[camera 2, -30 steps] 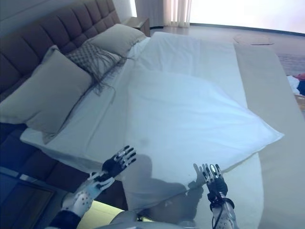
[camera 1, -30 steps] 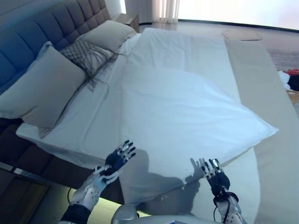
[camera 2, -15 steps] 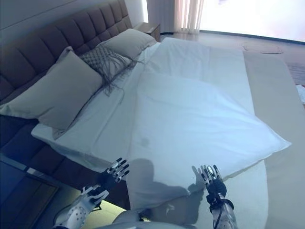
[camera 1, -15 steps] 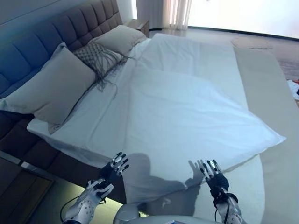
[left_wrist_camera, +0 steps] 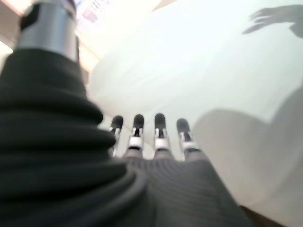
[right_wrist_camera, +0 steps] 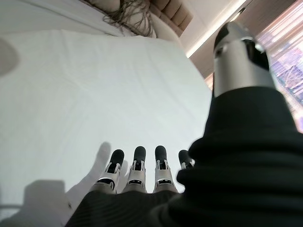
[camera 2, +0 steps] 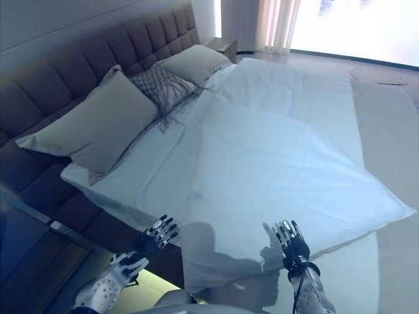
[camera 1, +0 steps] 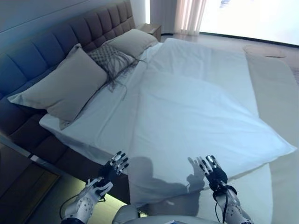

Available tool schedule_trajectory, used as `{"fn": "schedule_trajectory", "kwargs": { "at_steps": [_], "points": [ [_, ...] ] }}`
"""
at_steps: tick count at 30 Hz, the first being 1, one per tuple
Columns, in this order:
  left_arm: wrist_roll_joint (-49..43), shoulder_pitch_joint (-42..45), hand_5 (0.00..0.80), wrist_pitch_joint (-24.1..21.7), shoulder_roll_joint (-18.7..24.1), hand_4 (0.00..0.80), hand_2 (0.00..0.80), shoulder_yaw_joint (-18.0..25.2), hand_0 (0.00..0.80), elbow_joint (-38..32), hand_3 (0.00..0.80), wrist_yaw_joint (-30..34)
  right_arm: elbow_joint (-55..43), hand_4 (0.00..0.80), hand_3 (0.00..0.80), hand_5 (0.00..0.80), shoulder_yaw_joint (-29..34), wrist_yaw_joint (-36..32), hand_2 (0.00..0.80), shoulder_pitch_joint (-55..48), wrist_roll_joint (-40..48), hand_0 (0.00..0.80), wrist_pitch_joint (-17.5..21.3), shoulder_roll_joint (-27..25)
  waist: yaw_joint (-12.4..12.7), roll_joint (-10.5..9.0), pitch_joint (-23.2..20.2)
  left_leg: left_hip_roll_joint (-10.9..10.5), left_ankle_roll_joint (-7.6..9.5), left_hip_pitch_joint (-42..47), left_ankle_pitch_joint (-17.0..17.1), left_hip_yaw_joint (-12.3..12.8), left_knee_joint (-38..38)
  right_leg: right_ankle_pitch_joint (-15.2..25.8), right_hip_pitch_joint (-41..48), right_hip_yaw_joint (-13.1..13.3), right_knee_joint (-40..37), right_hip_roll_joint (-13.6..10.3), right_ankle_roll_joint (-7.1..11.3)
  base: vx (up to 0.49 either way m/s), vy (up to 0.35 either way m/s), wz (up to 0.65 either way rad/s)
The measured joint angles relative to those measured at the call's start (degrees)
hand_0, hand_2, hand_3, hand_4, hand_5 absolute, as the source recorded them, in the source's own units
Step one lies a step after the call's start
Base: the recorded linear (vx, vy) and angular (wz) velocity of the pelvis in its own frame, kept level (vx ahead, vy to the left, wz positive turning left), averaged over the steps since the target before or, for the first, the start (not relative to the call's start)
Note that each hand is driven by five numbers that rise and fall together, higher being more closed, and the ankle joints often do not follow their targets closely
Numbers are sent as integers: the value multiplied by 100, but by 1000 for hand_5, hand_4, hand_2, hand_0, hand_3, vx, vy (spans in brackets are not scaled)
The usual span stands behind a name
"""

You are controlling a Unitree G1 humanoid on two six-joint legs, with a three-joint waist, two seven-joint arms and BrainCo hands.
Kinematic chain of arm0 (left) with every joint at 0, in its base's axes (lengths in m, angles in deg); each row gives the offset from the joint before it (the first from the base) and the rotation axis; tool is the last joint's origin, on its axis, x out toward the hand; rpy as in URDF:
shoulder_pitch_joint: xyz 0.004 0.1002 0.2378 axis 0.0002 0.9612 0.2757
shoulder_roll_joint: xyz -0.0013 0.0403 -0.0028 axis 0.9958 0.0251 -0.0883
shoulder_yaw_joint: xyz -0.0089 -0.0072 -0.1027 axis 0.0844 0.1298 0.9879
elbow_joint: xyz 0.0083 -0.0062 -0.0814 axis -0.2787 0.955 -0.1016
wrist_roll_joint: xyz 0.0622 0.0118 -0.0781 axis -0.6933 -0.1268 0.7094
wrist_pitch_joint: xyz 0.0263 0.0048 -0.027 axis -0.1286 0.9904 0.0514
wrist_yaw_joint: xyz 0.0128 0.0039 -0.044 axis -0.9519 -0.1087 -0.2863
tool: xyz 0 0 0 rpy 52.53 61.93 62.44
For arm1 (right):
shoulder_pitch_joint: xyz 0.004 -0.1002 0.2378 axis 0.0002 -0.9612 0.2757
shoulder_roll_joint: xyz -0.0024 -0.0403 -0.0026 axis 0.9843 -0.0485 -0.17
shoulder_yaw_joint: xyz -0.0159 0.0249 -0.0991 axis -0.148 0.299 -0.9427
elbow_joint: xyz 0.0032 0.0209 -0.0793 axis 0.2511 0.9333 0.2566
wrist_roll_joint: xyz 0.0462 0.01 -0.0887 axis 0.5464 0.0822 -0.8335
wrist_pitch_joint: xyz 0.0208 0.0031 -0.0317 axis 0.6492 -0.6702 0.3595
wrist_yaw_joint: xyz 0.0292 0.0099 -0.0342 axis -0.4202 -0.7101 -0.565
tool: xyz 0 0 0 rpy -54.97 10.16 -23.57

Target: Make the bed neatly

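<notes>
I see the white duvet (camera 1: 196,116) lying spread over the bed (camera 1: 266,88), its near edge hanging over the side just in front of me, while two grey pillows (camera 1: 65,88) and a fringed cushion (camera 1: 112,58) lean on the dark headboard (camera 1: 42,51). My left hand (camera 1: 112,169) is above the near corner of the bed and my right hand (camera 1: 212,173) above the duvet edge. On both hands the fingers (right_wrist_camera: 137,168) are straight and released, and they grasp nothing.

Bright daylight from far window (camera 1: 247,18), glare there; room dim, bluish; duvet (camera 1: 201,121) shadowed near edge.
</notes>
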Motion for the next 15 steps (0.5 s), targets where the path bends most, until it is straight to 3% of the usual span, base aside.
{"fn": "schedule_trajectory", "kwargs": {
  "at_steps": [3,5,6,8,10,12,15],
  "points": [
    [0,-97,0,69,79,0,0,1,0,9,0,2,264,0,0,0,120,203,0,208,8,0,77,135,-16,-17,-13,-146,138,56,-107,33,1,17,2,7,170,-146,25,63,213,0],
    [-3,-194,0,114,63,0,0,-74,0,44,0,2,574,0,0,0,422,224,0,248,122,0,144,217,-46,-4,-16,-259,175,114,-137,41,-82,44,-218,-8,816,-233,-13,45,269,11],
    [-8,-312,0,109,48,0,0,-192,0,99,0,0,766,0,0,0,570,223,0,257,227,0,213,221,-38,95,-9,-233,218,172,-116,-34,-152,101,-528,-13,1519,-307,-105,50,232,1],
    [-28,-351,0,94,76,0,0,-237,0,122,0,1,851,0,0,0,686,199,0,244,425,0,240,208,-45,182,17,-223,295,171,-68,-25,-236,318,-829,-3,1980,-344,-396,77,105,-25],
    [-60,-483,0,99,104,0,0,-224,0,258,0,-20,846,0,0,0,756,166,0,240,566,0,250,193,-196,198,115,-206,387,202,-8,-109,-240,453,-1075,5,2530,-417,-426,122,-115,-1],
    [-60,-510,0,90,133,0,0,-210,0,332,0,-27,1084,0,0,0,843,30,0,113,648,0,250,193,-197,160,135,-172,403,205,2,-112,-265,378,-1155,22,2540,-396,-340,144,-248,-11],
    [-60,-587,0,50,99,0,0,-207,0,695,0,-67,1628,0,0,0,1256,-140,0,150,710,0,251,175,-290,126,128,-121,381,89,9,-101,-245,395,-1008,102,1465,-238,-225,150,-271,-22]
  ]
}}
